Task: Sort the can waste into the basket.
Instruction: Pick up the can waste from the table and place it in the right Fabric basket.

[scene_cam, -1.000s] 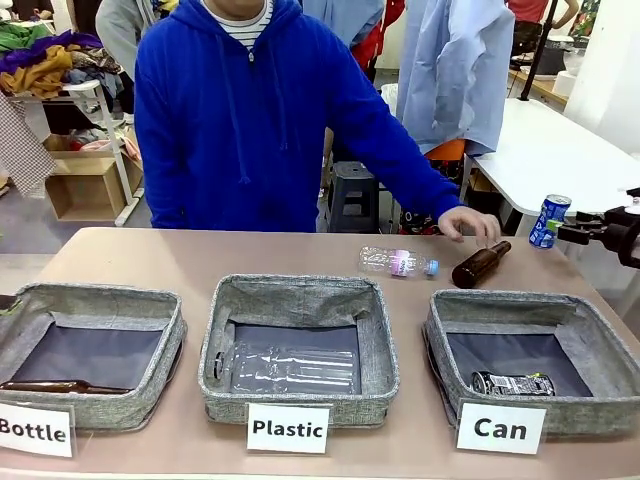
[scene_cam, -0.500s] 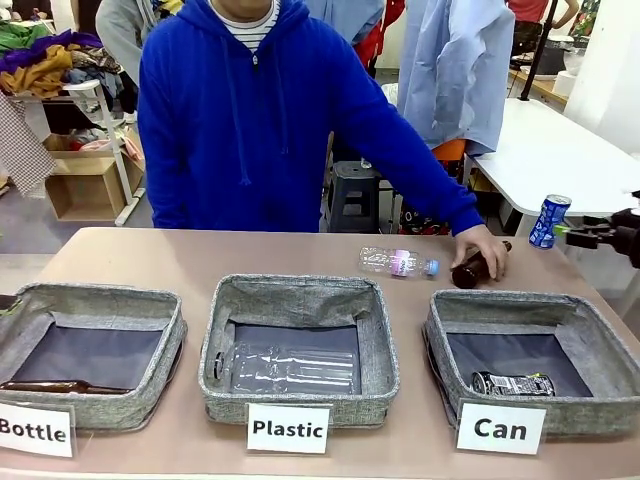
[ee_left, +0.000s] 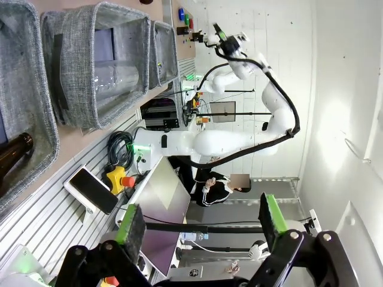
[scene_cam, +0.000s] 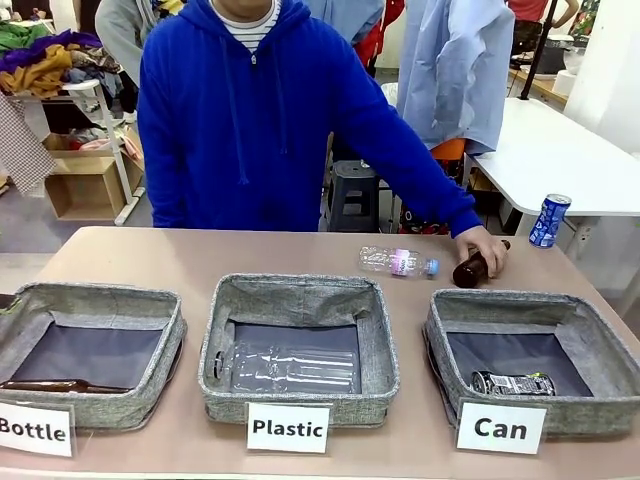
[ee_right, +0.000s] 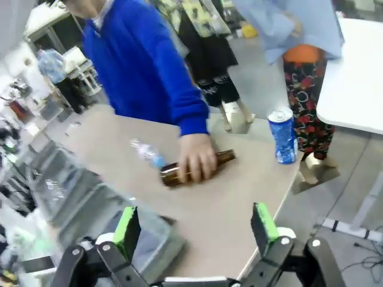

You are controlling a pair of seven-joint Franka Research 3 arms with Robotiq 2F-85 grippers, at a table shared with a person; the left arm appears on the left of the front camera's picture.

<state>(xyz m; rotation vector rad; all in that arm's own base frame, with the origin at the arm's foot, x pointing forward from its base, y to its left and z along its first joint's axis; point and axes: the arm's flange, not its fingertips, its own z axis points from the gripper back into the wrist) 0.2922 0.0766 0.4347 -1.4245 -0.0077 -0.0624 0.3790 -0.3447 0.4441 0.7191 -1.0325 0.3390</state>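
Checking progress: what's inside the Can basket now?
A black can lies on its side in the Can basket, by the front wall, which hides the floor's nearest strip.

Three grey baskets stand in a row: the Bottle basket [scene_cam: 90, 296], the Plastic basket [scene_cam: 300, 288] and the Can basket [scene_cam: 510, 305], with three white labels [scene_cam: 288, 428], one apiece. Two cans: the black can [scene_cam: 512, 383] in the Can basket, the blue can [scene_cam: 549, 221] upright on the table [scene_cam: 200, 255]. Two clear bottles: a plastic bottle [scene_cam: 285, 365] in the Plastic basket, a second plastic bottle [scene_cam: 398, 262] on the table. Two brown bottles: a glass bottle [scene_cam: 60, 386] in the Bottle basket, a second glass bottle [scene_cam: 468, 270] under the person's one visible hand [scene_cam: 483, 246]. Two grippers, the left gripper [ee_left: 200, 220] and the right gripper [ee_right: 195, 222], both spread wide
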